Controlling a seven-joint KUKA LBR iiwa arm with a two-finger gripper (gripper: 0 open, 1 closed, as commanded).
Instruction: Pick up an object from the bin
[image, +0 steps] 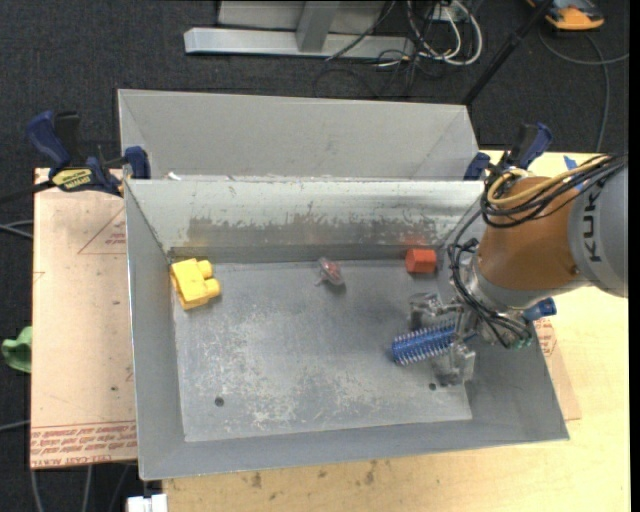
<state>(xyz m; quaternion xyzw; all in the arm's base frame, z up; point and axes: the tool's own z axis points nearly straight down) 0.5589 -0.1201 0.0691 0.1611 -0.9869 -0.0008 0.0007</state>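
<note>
At 3 o'clock in the bin (300, 415): the gripper (446, 338) is low over the floor, and the arm (525, 250) comes in over the rim on that side.
Object under the gripper: a blue ridged piece (418, 345), long and toothed like a comb. It lies flat on the bin floor, and its end toward 3 o'clock is below the gripper.
Fingers (456, 366): they look wide apart. One is at the 12 o'clock side of the blue piece and one at the 6 o'clock side, with the piece between them but not pressed.
Other objects: an orange block (421, 261) at 1 o'clock by the back wall; a small pink scrap (331, 272) at 12 o'clock; a yellow block (194, 281) at 9 o'clock. The orange block is close to the gripper; the other two are well apart from it.
Step in hand: it seems to be the end of the descent, just before the grasp; nothing is lifted yet.
Next move: probably the fingers must close across the narrow width of the blue piece and then rise straight. The ridges may give a good hold, but a grip so near one end could let the long part tilt down.
</note>
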